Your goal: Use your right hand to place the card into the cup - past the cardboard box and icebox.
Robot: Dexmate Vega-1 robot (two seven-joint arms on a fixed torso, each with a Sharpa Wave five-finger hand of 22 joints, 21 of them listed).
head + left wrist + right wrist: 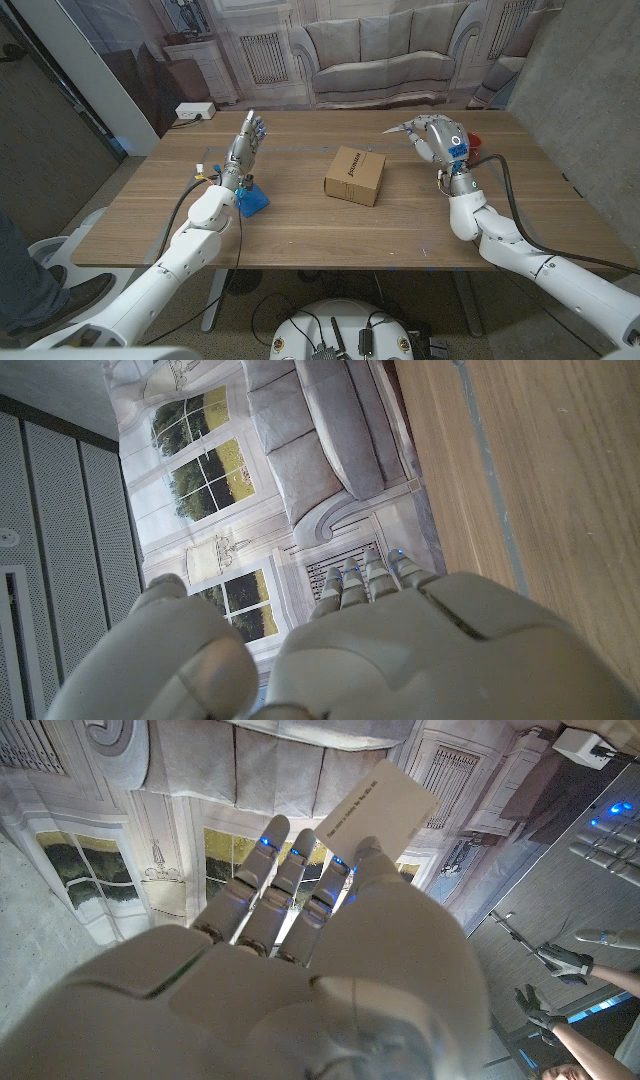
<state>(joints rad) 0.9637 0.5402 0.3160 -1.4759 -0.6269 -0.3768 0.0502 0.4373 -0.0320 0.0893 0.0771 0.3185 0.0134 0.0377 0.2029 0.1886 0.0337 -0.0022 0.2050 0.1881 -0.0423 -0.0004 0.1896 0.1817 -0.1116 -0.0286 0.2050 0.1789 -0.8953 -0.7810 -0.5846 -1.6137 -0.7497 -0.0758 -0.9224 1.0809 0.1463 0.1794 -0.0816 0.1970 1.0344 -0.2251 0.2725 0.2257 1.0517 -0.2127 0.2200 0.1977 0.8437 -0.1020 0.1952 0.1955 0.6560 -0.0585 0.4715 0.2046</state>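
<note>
My right hand (436, 136) is raised over the table's far right and pinches a pale card (399, 128) that sticks out toward the middle. In the right wrist view the white card (385, 805) with small print stands up from the fingertips of that hand (300, 950). A red cup (473, 146) peeks out just behind the right hand, mostly hidden by it. The cardboard box (355, 175) lies at the table's middle. A small blue icebox (251, 200) sits by my left forearm. My left hand (246, 140) stands upright, fingers straight, holding nothing; its back (380, 650) also shows.
The wooden table (300, 230) has bare room in front of the box and between the box and my right arm. A white power strip (194, 111) lies on the table at its far left corner. A person's gloved hands (548, 1005) show beside the table.
</note>
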